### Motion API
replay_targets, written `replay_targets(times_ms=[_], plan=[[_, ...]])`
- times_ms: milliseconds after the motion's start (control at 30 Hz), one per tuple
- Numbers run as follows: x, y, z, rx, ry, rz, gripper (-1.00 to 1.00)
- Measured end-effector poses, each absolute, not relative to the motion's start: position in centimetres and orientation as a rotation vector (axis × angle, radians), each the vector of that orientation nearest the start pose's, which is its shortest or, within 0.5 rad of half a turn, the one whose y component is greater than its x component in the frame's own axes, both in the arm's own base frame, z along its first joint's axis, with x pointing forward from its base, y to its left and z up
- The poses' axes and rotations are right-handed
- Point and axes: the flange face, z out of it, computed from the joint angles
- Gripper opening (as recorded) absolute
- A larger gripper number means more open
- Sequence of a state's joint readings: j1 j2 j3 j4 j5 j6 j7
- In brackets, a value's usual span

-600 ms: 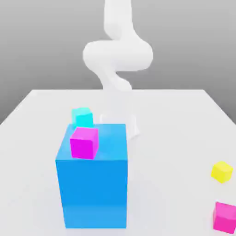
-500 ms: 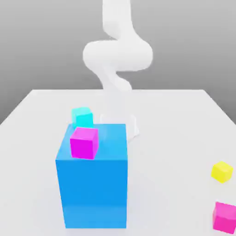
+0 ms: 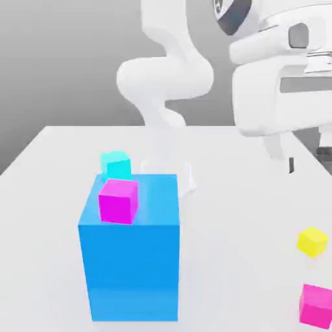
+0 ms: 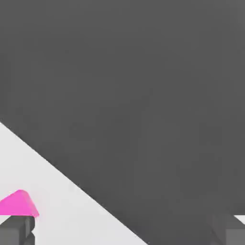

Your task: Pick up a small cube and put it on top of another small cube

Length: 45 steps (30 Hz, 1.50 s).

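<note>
Since the earlier frame, the gripper (image 3: 308, 162) has been swung into the exterior view at about two o'clock, high above the table (image 3: 246, 214); the cubes are seen where they were. Its fingers (image 4: 16, 232) are spread wide with nothing held between them, presumably so that a cube can be straddled on the way down.

The pink cube (image 3: 316, 305) is found at five o'clock in the exterior view, flat on the table near its edge. The yellow cube (image 3: 312, 241) lies at twelve o'clock from it, near but apart. In the hand view a corner of the pink cube (image 4: 19, 205) is seen just beside one finger, so the gripper is judged to be off to one side of it and not yet centred. A sideways correction is probably called for before any descent.

At eight o'clock the blue block (image 3: 130, 253) is stood, with the magenta cube (image 3: 118, 200) set on its top near the edge. The cyan cube (image 3: 115, 165) is seen at twelve o'clock from the magenta cube. These are well apart from the gripper and are judged to play no part in the step in hand, which appears to be the approach to the pink cube.
</note>
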<state>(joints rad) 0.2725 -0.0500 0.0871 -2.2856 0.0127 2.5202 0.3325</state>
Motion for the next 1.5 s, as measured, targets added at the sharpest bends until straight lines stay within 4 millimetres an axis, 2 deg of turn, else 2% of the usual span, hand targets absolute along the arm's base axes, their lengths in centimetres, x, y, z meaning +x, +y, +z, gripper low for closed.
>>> replay_targets(times_ms=[67, 200, 333, 500, 533, 733, 800, 900, 933, 1133, 1200, 1333, 1500], plan=[[49.7, 21.2, 36.7, -3.036, -0.160, -0.336, 0.00], [48.9, 24.0, 29.4, -3.066, -0.381, -0.197, 0.00], [46.7, 26.8, 22.0, -3.068, -0.622, -0.053, 0.00], [45.8, 27.7, 14.3, -3.060, -0.707, -0.002, 0.00], [45.8, 27.7, 13.4, -3.060, -0.709, -0.001, -1.00], [45.7, 27.7, 12.9, -3.061, -0.710, 0.001, -1.00], [45.8, 27.7, 14.3, -3.061, -0.710, 0.002, -1.00], [45.8, 27.7, 18.2, -3.061, -0.709, 0.002, -1.00], [46.0, 27.0, 19.6, -3.072, -0.658, 0.002, -1.00], [47.8, 18.5, 27.1, -3.135, -0.051, 0.006, -1.00], [48.1, 14.6, 29.5, -3.127, 0.192, 0.007, -1.00], [47.1, 8.5, 33.8, -3.067, 0.621, 0.009, -1.00], [44.3, 2.4, 38.6, -2.924, 1.111, 0.010, -1.00]])
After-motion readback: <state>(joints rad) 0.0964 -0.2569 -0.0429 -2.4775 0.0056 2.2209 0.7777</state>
